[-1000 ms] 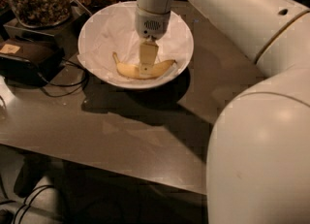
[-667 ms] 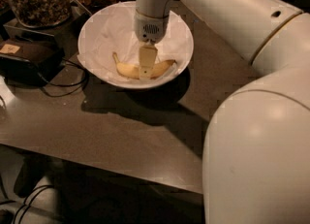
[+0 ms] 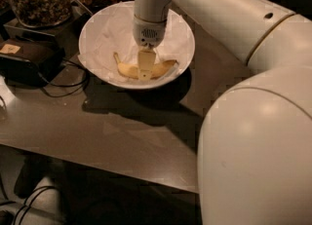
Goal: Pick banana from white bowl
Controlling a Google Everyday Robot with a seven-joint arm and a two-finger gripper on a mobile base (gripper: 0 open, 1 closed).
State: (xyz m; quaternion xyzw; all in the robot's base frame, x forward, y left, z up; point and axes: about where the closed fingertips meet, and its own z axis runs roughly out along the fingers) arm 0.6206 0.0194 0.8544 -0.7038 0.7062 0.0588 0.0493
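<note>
I see the robot's pale gripper [image 3: 146, 68] at upper centre, directly over the middle of the curved yellow banana [image 3: 127, 71], which lies left-to-right in the wide white paper-lined bowl [image 3: 97, 34]; grip state I cannot tell.

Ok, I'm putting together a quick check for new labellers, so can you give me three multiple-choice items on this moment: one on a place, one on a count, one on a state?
1. Where is the gripper?
A. Down inside the white bowl, at the middle of the banana
B. Outside the bowl, to its left
C. High above the bowl's rim

2. How many bananas are in the white bowl?
A. Three
B. One
C. Two

3. The banana is:
A. Lying in the bowl
B. Lifted clear of the bowl
C. Outside the bowl

Key: 1 A, the gripper hangs at the banana's middle; 2 B, only one yellow curve shows; 3 A, both ends rest on the bowl's white inside.
</note>
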